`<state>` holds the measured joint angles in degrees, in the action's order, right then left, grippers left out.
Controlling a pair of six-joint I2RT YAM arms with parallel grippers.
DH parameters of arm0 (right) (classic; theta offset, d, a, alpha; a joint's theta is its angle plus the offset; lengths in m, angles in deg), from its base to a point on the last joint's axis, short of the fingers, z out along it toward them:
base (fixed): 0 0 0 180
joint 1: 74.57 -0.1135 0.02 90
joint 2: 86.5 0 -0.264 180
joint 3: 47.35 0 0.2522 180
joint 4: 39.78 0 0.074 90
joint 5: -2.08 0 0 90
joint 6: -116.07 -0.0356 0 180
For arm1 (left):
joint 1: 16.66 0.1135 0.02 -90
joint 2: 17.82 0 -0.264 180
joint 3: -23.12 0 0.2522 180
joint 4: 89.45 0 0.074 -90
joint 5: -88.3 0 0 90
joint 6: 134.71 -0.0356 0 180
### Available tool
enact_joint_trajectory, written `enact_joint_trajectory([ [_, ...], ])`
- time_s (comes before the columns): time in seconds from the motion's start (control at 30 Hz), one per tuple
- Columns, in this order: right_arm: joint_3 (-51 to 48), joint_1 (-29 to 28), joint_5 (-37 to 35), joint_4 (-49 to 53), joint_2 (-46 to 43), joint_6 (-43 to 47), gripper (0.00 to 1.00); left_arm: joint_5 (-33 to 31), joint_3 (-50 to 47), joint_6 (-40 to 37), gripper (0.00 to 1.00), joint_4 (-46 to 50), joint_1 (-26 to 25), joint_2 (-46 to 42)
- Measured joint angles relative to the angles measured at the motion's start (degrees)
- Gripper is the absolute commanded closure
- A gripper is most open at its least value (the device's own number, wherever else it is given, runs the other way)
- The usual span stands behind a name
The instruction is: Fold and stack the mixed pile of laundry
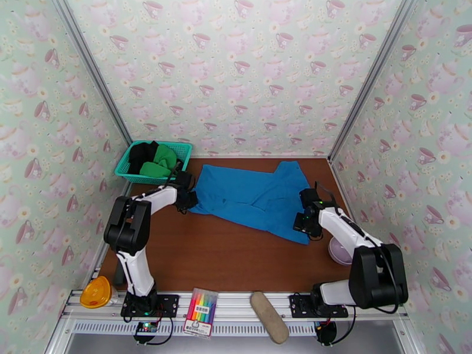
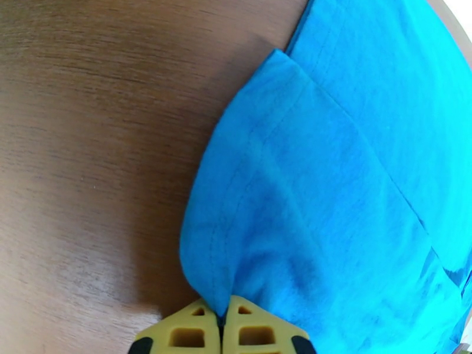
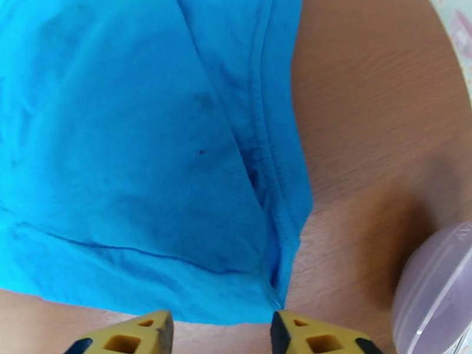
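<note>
A bright blue garment (image 1: 253, 199) lies spread on the brown table (image 1: 224, 255). My left gripper (image 1: 187, 199) sits at its left edge. In the left wrist view my left gripper (image 2: 222, 325) is shut on a corner of the blue garment (image 2: 330, 202), the cloth pinched between the yellow fingertips. My right gripper (image 1: 302, 222) is at the garment's near right corner. Seen from the right wrist, my right gripper (image 3: 221, 334) is open, its fingertips straddling the hem corner of the blue garment (image 3: 147, 160). A green garment (image 1: 160, 161) and a black garment (image 1: 141, 154) lie in the teal basket (image 1: 183, 150).
A pale lilac bowl (image 1: 339, 252) sits on the table just right of my right gripper, also in the right wrist view as the bowl (image 3: 436, 296). On the near rail lie an orange object (image 1: 96, 292), a marker pack (image 1: 201, 312) and a beige oblong object (image 1: 269, 317).
</note>
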<state>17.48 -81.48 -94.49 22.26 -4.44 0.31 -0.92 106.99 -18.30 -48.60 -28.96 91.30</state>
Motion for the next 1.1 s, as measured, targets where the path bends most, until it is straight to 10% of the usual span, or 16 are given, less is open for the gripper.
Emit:
enact_joint_trajectory([
  [0.4,0.0,0.0,-1.6,-0.3,4.5,-0.6,0.54,0.0,-0.7,-1.4,1.0,-0.1,0.6,-3.0],
  [0.6,0.1,0.0,-2.1,-0.9,6.6,-1.0,1.0,0.0,-1.5,-1.4,1.0,-0.8,0.6,-3.0],
  [1.1,11.7,0.2,-6.3,11.8,7.0,3.1,1.0,-5.4,-8.9,-3.9,1.0,3.8,1.2,-14.7],
])
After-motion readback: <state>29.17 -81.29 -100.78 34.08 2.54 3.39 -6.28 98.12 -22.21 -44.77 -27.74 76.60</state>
